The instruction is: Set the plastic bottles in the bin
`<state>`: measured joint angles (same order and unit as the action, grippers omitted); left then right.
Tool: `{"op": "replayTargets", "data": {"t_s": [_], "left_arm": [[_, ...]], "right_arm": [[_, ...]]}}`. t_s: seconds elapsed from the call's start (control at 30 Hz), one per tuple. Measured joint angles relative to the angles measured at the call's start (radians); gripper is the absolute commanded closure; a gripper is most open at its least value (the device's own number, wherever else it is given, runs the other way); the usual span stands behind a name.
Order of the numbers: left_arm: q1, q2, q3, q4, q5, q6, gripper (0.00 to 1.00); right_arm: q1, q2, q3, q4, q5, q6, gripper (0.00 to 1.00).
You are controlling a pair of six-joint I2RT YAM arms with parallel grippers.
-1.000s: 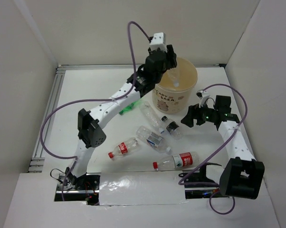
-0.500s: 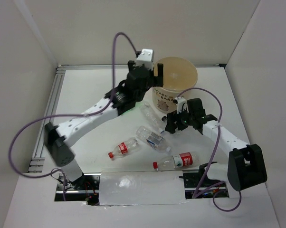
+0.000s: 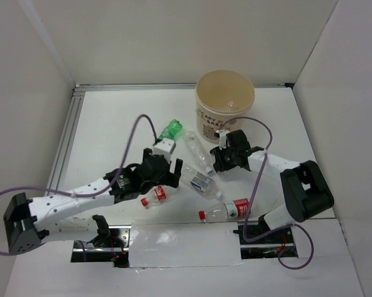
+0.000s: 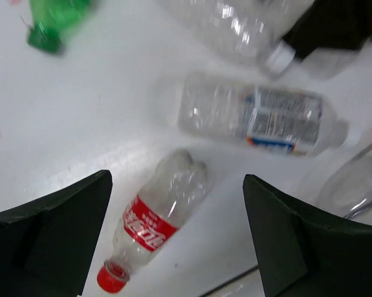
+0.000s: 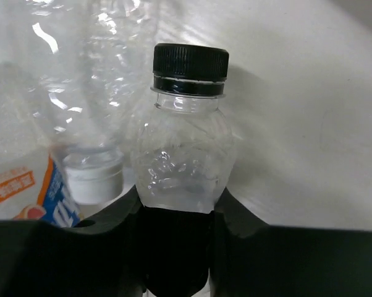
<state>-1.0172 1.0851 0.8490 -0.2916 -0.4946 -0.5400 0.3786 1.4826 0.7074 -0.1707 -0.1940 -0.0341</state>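
Observation:
The beige bin (image 3: 225, 117) stands at the back of the table. My left gripper (image 3: 165, 178) (image 4: 173, 244) hangs open above a clear bottle with a red label and cap (image 4: 154, 224) (image 3: 154, 195), which lies between its fingers without touching them. My right gripper (image 3: 225, 158) (image 5: 177, 213) is shut on the body of a small clear bottle with a black cap (image 5: 187, 145). On the table lie a green bottle (image 3: 170, 131), a clear bottle (image 3: 197, 152), a blue-white labelled bottle (image 3: 202, 182) (image 4: 266, 117) and a second red-labelled bottle (image 3: 228, 210).
White walls close in the table on the left, back and right. A metal rail (image 3: 63, 145) runs along the left edge. Purple cables (image 3: 257, 162) loop over both arms. The loose bottles crowd the middle, between the two grippers.
My left arm has swung down from over the bin to the red-labelled bottle, with its jaws opened. My right gripper has moved left and closed on the black-capped bottle.

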Motion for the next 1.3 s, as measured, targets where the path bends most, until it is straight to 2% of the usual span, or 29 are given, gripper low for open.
{"op": "replayTargets", "data": {"t_s": [0.03,0.1,0.13,0.27,0.4,0.5,0.63,0.77,0.9,0.93,1.0,1.03,1.07,1.17,1.3], "left_arm": [[-0.019,0.031,-0.013,-0.030,0.004,-0.015,0.00],[-0.051,0.077,-0.021,-0.074,0.012,-0.031,0.00],[-0.063,0.089,-0.021,-0.083,0.016,-0.039,0.00],[-0.071,0.099,-0.037,-0.083,0.032,-0.043,0.00],[-0.071,0.167,-0.051,-0.083,0.038,-0.040,0.00],[-0.072,0.255,-0.053,-0.083,0.048,-0.039,0.00],[-0.076,0.370,-0.052,-0.101,0.044,-0.052,0.00],[-0.079,0.434,-0.041,-0.121,0.010,-0.100,0.00],[-0.079,0.464,-0.020,-0.127,-0.016,-0.144,0.03],[-0.079,0.468,-0.017,-0.126,-0.021,-0.151,0.04],[-0.079,0.468,-0.018,-0.126,-0.025,-0.173,0.04],[-0.079,0.467,-0.019,-0.127,-0.026,-0.181,0.05],[-0.079,0.463,-0.022,-0.127,-0.026,-0.194,0.05],[-0.079,0.432,-0.048,-0.147,-0.025,-0.211,0.05],[-0.080,0.381,-0.069,-0.203,-0.024,-0.229,0.08]], "right_arm": [[0.003,-0.009,0.001,0.002,0.003,0.000,0.84],[0.018,-0.053,-0.009,-0.020,-0.010,-0.003,0.84],[0.031,-0.089,-0.013,-0.037,-0.026,-0.016,0.87],[0.071,-0.317,0.002,-0.127,-0.163,-0.090,0.88],[0.046,-0.460,0.113,-0.232,-0.330,-0.196,0.88],[0.042,-0.527,0.201,-0.277,-0.386,-0.227,0.88],[0.025,-0.495,0.418,-0.251,-0.367,-0.226,0.85],[-0.038,-0.357,0.623,-0.145,-0.314,-0.206,0.83],[-0.099,-0.220,0.679,-0.078,-0.239,-0.190,0.68],[-0.114,-0.190,0.694,-0.077,-0.220,-0.188,0.52],[-0.164,-0.097,0.703,-0.084,-0.212,-0.183,0.32],[-0.182,-0.063,0.707,-0.089,-0.208,-0.176,0.11],[-0.206,-0.029,0.709,-0.095,-0.204,-0.167,0.02],[-0.267,0.037,0.710,-0.123,-0.214,-0.165,0.00],[-0.328,0.020,0.709,-0.145,-0.264,-0.152,0.00]]}}
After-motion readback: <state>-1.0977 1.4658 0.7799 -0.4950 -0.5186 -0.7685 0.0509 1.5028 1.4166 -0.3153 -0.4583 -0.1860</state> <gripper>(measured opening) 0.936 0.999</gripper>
